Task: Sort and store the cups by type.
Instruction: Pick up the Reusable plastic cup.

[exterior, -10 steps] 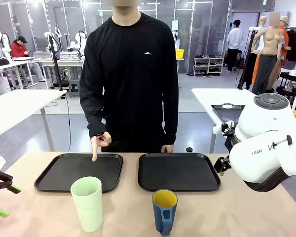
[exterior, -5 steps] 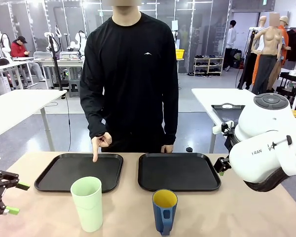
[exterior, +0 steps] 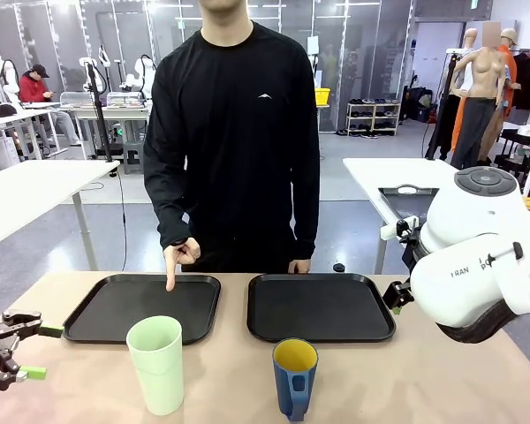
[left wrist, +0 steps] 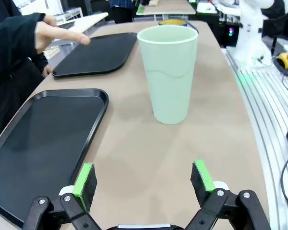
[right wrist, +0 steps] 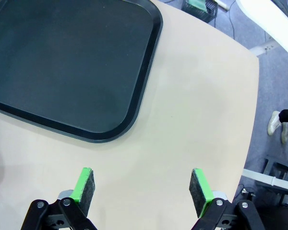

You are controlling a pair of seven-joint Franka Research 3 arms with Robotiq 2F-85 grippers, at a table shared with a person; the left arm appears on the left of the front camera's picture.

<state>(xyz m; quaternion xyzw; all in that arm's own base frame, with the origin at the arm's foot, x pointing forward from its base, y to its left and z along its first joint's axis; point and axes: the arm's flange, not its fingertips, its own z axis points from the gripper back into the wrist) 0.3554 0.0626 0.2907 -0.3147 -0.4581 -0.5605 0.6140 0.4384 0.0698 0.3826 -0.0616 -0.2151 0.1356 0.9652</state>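
Observation:
A tall mint-green tumbler (exterior: 155,364) stands upright near the table's front, left of centre. To its right stands a dark blue mug (exterior: 295,378) with a yellow inside, its handle towards the camera. My left gripper (exterior: 41,352) hovers open at the table's left edge, level with the tumbler and apart from it. In the left wrist view the tumbler (left wrist: 168,72) stands straight ahead of my open left gripper (left wrist: 144,179), and the mug's rim (left wrist: 173,21) peeks out behind it. My right gripper (right wrist: 143,187) is open over bare table beside a tray (right wrist: 62,62).
Two black trays lie side by side at the far side, the left tray (exterior: 141,306) and the right tray (exterior: 321,306). A person stands behind them, one hand (exterior: 178,258) pointing a finger down at the left tray. The right arm's white body (exterior: 477,256) sits at the right.
My left gripper has moved inward from the left edge towards the tumbler and turned its fingers to point right. The cups, the right arm and the person's hand have stayed put.

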